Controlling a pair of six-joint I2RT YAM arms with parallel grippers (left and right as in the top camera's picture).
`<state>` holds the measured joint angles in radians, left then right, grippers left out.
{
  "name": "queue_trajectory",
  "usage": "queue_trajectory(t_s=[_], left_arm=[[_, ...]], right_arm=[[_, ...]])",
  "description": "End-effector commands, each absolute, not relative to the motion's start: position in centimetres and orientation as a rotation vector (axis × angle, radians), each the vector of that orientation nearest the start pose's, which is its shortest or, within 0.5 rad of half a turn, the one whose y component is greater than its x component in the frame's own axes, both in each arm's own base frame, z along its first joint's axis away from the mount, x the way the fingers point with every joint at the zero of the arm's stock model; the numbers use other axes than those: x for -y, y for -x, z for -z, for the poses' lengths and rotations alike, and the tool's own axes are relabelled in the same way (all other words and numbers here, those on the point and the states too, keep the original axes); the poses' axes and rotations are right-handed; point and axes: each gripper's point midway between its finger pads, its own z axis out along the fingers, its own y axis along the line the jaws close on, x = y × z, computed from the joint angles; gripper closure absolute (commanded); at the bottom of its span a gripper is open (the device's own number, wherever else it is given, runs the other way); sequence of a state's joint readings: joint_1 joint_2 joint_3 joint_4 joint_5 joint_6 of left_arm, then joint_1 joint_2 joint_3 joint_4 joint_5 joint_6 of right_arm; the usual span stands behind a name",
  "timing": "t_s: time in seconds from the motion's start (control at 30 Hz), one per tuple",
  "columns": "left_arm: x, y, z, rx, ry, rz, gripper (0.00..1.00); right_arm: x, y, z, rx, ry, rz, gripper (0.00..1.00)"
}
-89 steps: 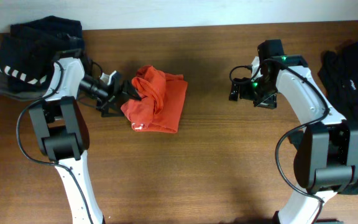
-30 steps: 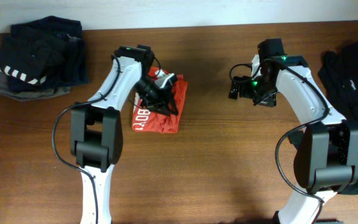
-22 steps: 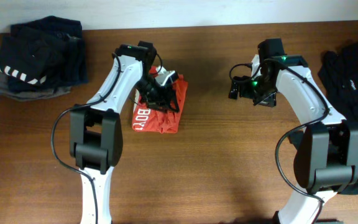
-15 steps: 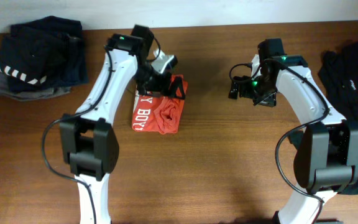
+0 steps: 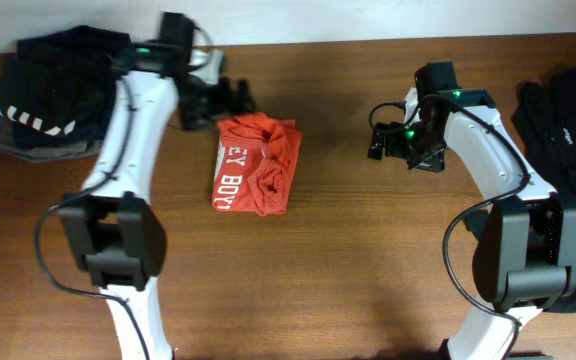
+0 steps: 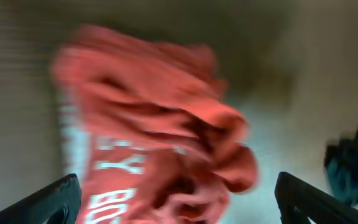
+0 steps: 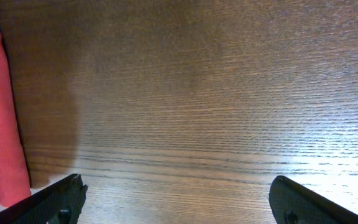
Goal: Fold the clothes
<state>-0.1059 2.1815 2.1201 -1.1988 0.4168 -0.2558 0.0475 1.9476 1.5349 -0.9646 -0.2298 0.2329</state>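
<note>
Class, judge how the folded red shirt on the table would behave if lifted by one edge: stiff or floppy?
Probably floppy: the red shirt lies in bunched creases. Lifted by one edge, it would likely sag and unfold, as its layers look loose. Pushed, it may bunch rather than slide.

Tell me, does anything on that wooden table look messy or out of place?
The red cloth garment with white lettering lies folded but lumpy, its top layer bunched instead of flat. The black garment at the far right of the overhead view lies crumpled, unfolded.
</note>
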Motion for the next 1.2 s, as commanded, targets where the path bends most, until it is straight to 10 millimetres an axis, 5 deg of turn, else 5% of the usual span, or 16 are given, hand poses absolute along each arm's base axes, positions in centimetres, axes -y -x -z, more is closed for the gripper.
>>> queue_trajectory(t_s=[0.0, 0.2, 0.43, 0.93, 1.17], left_arm=[[9.0, -49.1, -14.9, -2.826, 0.359, 0.65, 0.01], [7.7, -50.5, -12.4, -2.825, 0.343, 0.662, 0.01], [10.0, -51.2, -9.5, -2.84, 0.327, 0.878, 0.02], [11.8, -51.4, -5.6, -2.878, 0.312, 0.964, 0.08], [13.8, -51.3, -5.5, -2.87, 0.195, 0.983, 0.24]], right_arm=[[-6.2, -41.2, -8.8, -2.928, -0.232, -0.39, 0.01], [-6.2, -41.2, -8.8, -2.929, -0.232, -0.39, 0.01], [-6.2, -40.9, -8.7, -2.94, -0.235, -0.389, 0.01], [-6.2, -40.9, -8.7, -2.941, -0.235, -0.389, 0.01], [-6.2, -40.9, -8.7, -2.941, -0.235, -0.389, 0.01]])
